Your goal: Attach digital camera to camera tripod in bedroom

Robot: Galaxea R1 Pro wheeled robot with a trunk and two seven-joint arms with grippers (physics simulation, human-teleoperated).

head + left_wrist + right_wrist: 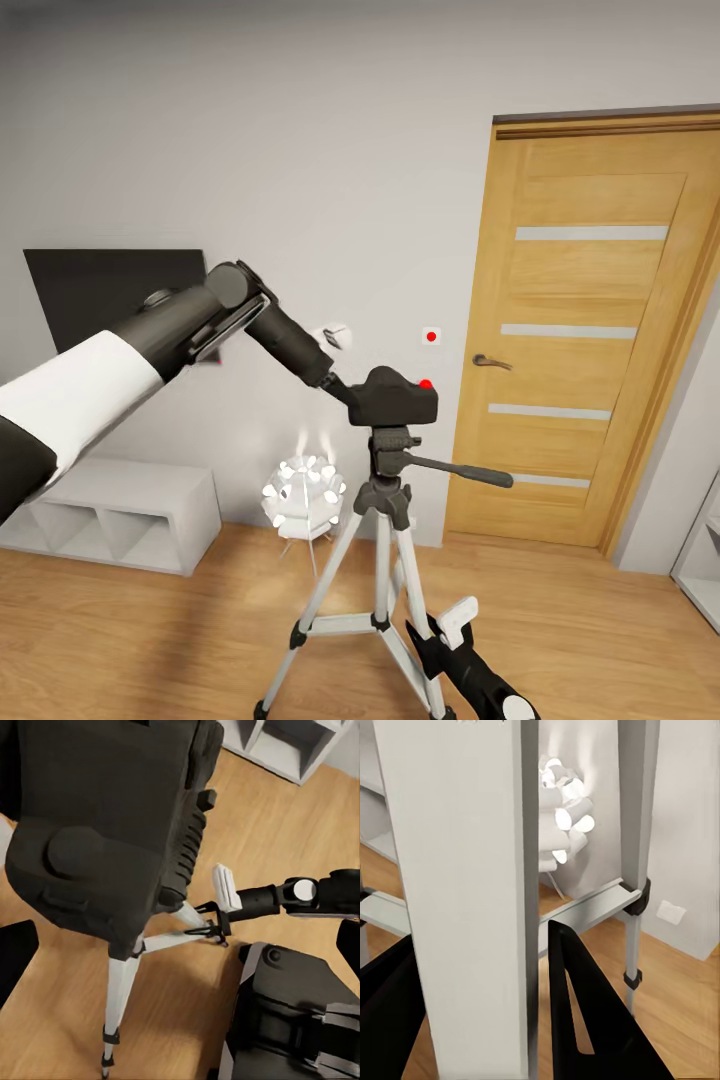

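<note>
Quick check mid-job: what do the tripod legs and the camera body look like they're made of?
Camera tripod legs: look like silver-white metal with a smooth pale sheen, black joints that may be plastic. Digital camera: matte black, probably plastic, with a ribbed grip in the left wrist view and a glossy red button.

The left arm reaches forward at chest height with its left gripper (352, 392) wide open at the digital camera (400, 397), while the right gripper (445, 625) hangs low, its black fingers (577, 1005) spread apart around a leg of the camera tripod (385, 560).
</note>
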